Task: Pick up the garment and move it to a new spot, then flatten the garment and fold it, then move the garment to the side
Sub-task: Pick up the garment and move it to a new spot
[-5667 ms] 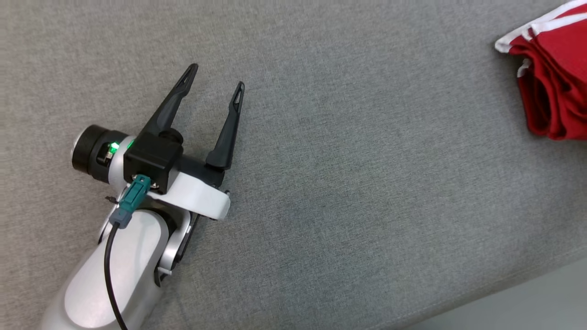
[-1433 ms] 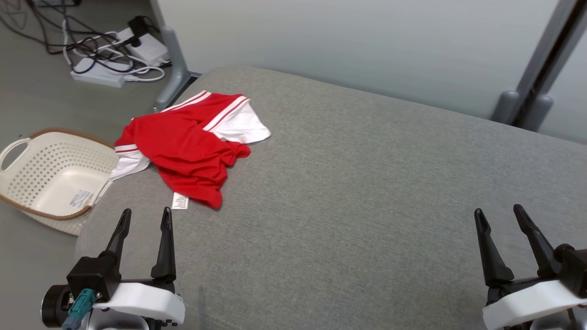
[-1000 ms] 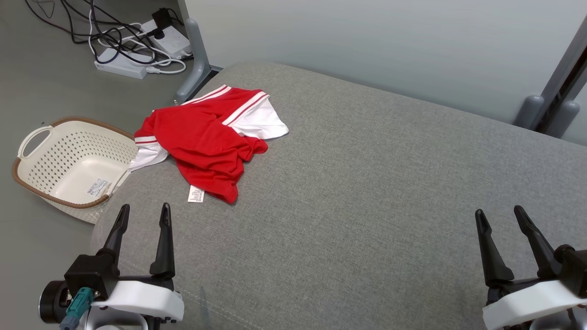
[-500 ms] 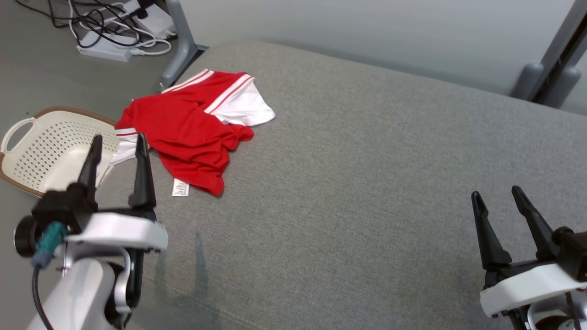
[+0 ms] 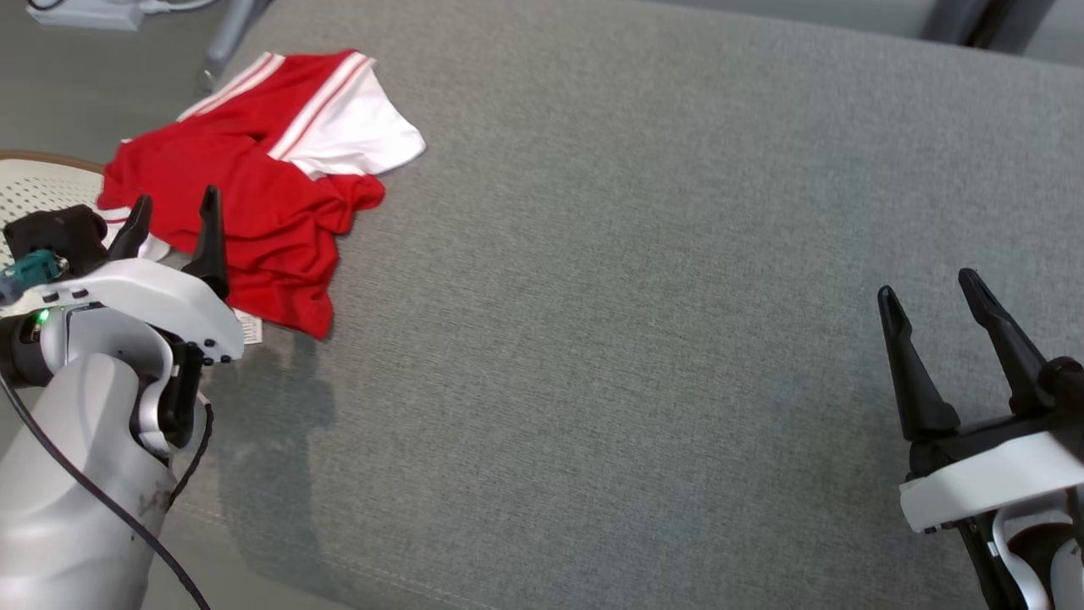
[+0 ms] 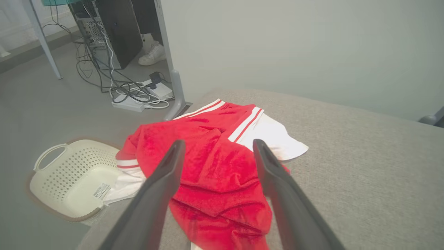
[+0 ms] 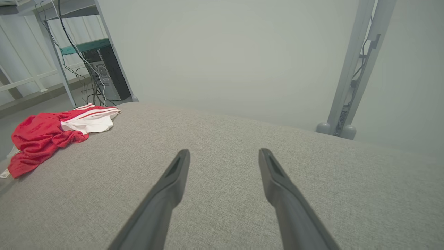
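A crumpled red garment (image 5: pixel 254 178) with white panels and stripes lies at the far left corner of the grey padded surface (image 5: pixel 635 296); it also shows in the left wrist view (image 6: pixel 215 170) and far left in the right wrist view (image 7: pixel 52 133). My left gripper (image 5: pixel 174 203) is open, hovering over the garment's near left edge with nothing between its fingers. My right gripper (image 5: pixel 927 284) stands open over bare grey fabric at the right, far from the garment.
A cream perforated basket (image 6: pixel 69 177) sits on the floor just left of the surface, beside the garment. Cables and a power strip (image 6: pixel 138 97) lie on the floor beyond. A metal post (image 7: pixel 357 66) stands behind the surface's far right edge.
The head camera has tilted down and nearer. My left gripper has moved forward from the near edge up to the garment's edge. The right gripper has also moved and turned.
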